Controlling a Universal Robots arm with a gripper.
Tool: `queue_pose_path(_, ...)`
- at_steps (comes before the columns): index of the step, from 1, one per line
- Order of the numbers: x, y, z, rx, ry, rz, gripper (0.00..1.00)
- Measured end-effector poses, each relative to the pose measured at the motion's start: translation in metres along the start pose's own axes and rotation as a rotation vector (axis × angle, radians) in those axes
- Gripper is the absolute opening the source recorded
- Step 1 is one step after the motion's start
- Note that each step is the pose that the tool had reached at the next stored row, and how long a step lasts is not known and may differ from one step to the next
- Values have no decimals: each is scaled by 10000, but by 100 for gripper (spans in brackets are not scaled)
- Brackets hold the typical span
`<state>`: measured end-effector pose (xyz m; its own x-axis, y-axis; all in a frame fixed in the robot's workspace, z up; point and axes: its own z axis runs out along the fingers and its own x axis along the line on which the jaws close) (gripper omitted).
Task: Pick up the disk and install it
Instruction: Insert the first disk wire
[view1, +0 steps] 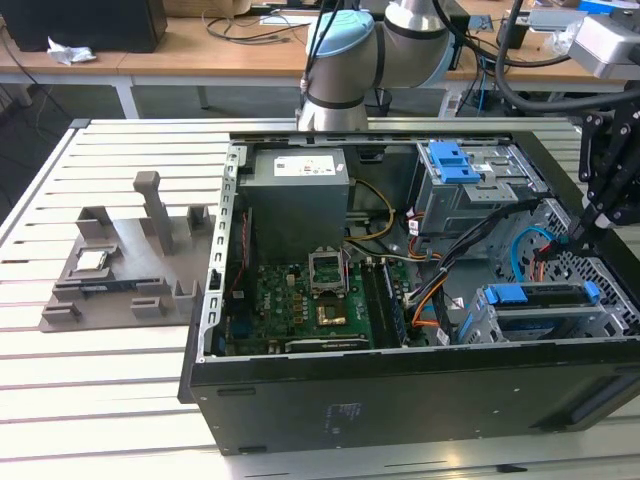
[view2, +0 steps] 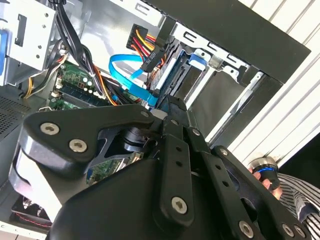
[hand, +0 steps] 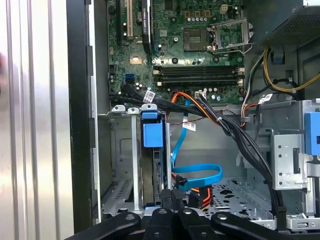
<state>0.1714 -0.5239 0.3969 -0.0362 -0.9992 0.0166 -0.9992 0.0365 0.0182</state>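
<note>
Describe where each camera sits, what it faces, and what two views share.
Exterior view: off the arm, above the table, looking down into the open computer case; arm and pincer show.
First wrist view: rides the arm, looking into the case at the motherboard and the disk in its bay.
Second wrist view: rides the arm, looking past pincer linkages.
Both wrist views share the blue cable.

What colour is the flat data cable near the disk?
Light blue flat data cable, clearest in the first wrist view.

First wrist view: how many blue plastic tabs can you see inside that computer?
2: one on the disk in its bay, one on the grey metal cage. Others may be hidden.
</note>
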Motion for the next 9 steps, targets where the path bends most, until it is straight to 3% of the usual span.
queue_pose_path(2,0,0,0,0,5,0,11)
queue_pose_path(6,0,0,0,1,10,0,30)
queue_pose_path(8,-5,-1,1,1,13,0,30)
queue_pose_path(9,-69,-22,15,3,74,1,30)
